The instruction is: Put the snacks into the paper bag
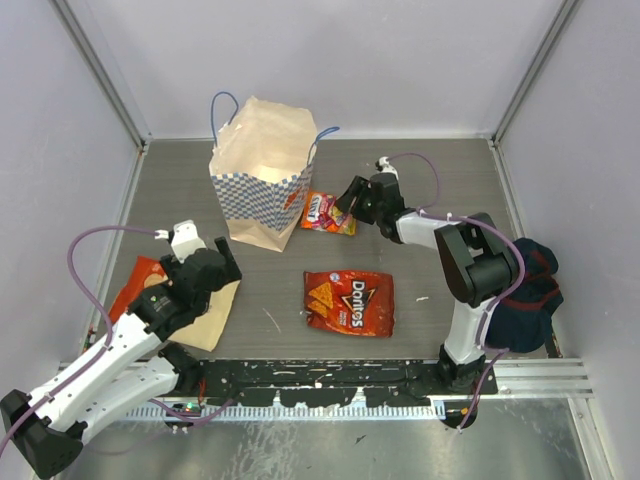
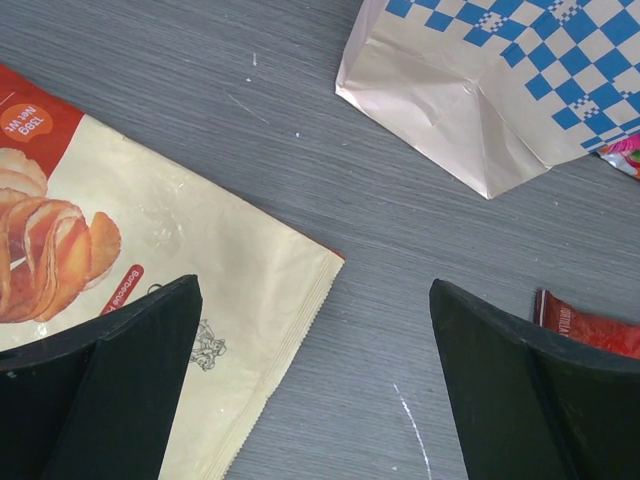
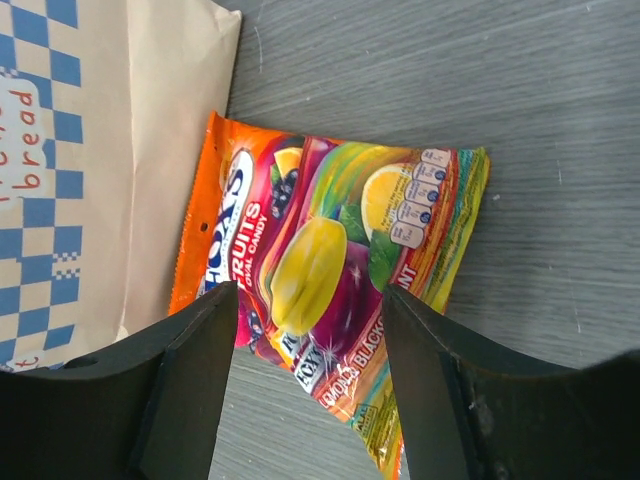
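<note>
Right hand [image 3: 310,300] — astride the candy pack [image 3: 330,200]

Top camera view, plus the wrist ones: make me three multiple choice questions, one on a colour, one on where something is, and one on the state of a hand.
1. What colours are the checks on the paper bag?
A) red and white
B) blue and white
C) green and black

2. Where is the Doritos bag?
A) inside the paper bag
B) flat on the table, on the robot's side of the paper bag
C) on the table behind the paper bag

3. What state is the right hand in?
A) open over the candy pack
B) shut on the Doritos bag
C) reaching inside the paper bag

Answers:
1 B, blue and white squares band its lower part.
2 B, it lies flat, nearer the robot than the bag.
3 A, its fingers stand apart with the pack flat beneath.
</note>
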{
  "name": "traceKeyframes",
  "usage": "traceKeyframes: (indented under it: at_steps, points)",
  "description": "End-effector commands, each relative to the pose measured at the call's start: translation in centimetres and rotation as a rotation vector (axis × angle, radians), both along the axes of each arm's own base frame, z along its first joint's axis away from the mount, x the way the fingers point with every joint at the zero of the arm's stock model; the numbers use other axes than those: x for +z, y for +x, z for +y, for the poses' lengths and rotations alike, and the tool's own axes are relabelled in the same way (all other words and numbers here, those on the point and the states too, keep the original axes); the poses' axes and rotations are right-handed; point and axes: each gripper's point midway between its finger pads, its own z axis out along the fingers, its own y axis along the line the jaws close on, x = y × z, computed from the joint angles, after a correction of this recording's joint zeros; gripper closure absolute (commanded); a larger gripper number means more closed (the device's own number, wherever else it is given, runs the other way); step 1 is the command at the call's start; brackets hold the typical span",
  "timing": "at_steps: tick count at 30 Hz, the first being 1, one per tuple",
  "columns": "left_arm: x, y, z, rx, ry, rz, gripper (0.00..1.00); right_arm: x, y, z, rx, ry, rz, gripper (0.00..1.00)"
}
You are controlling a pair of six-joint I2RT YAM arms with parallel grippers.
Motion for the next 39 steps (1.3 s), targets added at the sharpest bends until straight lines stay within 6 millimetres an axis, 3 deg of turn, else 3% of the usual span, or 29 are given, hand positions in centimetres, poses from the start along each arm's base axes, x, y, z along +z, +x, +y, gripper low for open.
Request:
traceKeyframes:
  at_steps: [1,8,11,19,30,33,36,39]
  points:
    - [2.1,0.5,0.3,0.035,-0.016,-0.054,0.02,2.0,0.7,-0.4,-0.031,0.018,-0.047,0.36]
    - [1.6,0.7,-0.1,0.024,-0.026,-0.051,0.02,4.1,-0.8,-2.5,-0.087,-0.056,-0.074,0.35]
    - [1.6,0.8,-0.2,0.022,-0.024,-0.043,0.02,3.3,-1.3,-2.2,-0.069,-0.042,-0.048,0.34]
    - [2.1,0.6,0.0,0.022,-0.024,-0.049,0.02,-1.0,-1.7,-0.7,-0.034,0.024,0.04,0.35]
    - [2.1,0.4,0.2,0.026,-0.022,-0.051,0.02,-0.8,-0.8,1.5,0.017,0.109,0.031,0.37]
    - [2.1,0.4,0.1,0.023,-0.023,-0.046,0.02,-0.8,-0.4,2.3,0.036,0.149,0.027,0.53]
    - [2.1,0.3,0.2,0.025,-0.024,-0.047,0.02,-0.8,-0.1,2.7,0.04,0.181,0.024,0.61]
    - [2.2,0.2,0.4,0.028,-0.024,-0.051,0.02,-0.8,0.1,2.9,0.04,0.192,0.022,0.83]
